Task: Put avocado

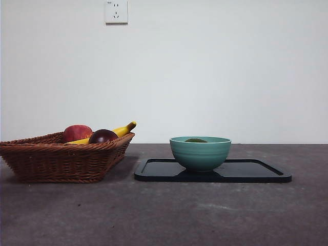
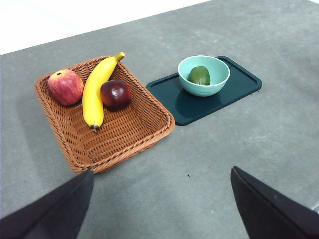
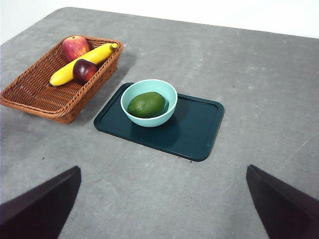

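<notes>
Looks basically done from here: the avocado (image 3: pixel 146 104) is sitting in the teal bowl (image 3: pixel 134 116) on the tray (image 3: pixel 197 133), both claws spread wide, empty, hanging well back above the desk (image 3: pixel 149 199).

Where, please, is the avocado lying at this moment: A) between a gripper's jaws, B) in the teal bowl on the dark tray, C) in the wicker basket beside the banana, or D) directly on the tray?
B: the avocado sits inside the teal bowl, which stands on the dark tray.
</notes>
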You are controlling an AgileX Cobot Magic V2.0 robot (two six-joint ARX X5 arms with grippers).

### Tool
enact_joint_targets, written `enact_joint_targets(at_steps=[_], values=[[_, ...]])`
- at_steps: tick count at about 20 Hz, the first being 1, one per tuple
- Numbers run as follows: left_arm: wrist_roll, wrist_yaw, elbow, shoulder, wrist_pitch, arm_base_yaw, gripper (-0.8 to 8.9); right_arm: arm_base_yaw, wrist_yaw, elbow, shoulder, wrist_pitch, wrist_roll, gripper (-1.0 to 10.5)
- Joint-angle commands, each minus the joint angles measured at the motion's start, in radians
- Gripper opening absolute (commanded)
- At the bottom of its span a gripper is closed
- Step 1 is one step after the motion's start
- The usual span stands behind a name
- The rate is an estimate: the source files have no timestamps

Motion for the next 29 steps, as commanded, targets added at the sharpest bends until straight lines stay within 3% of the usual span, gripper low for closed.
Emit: enact_joint_targets(at_steps=[1, 2, 17, 21, 23, 26, 29], values=[[0.008, 0.001, 0.006, 0.002, 0.014, -0.006, -0.09, 0.007, 0.001, 0.006, 0.002, 0.008, 0.009, 1.3], [0.010, -0.002, 0.006, 0.002, 0.019, -0.006, 0.26, 0.007, 0.001, 0.006, 0.002, 0.010, 0.005, -0.2], [0.008, -0.003, 0.006, 0.002, 0.027, 0.006, 0.07, 0.007, 0.001, 0.006, 0.002, 0.018, 0.006, 0.2], [0.009, -0.003, -0.003, -0.005, 0.027, 0.174, 0.07, 0.007, 0.001, 0.006, 0.002, 0.017, 0.006, 0.2], [0.081, -0.003, -0.030, -0.024, 0.065, 0.288, 0.07, 0.007, 0.001, 0.006, 0.002, 0.018, 0.006, 0.2], [0.164, -0.003, -0.153, -0.086, 0.285, 0.440, 0.07, 0.007, 0.001, 0.006, 0.002, 0.017, 0.006, 0.2], [0.129, -0.003, -0.384, -0.171, 0.587, 0.561, 0.07, 0.007, 0.001, 0.006, 0.002, 0.018, 0.006, 0.2]])
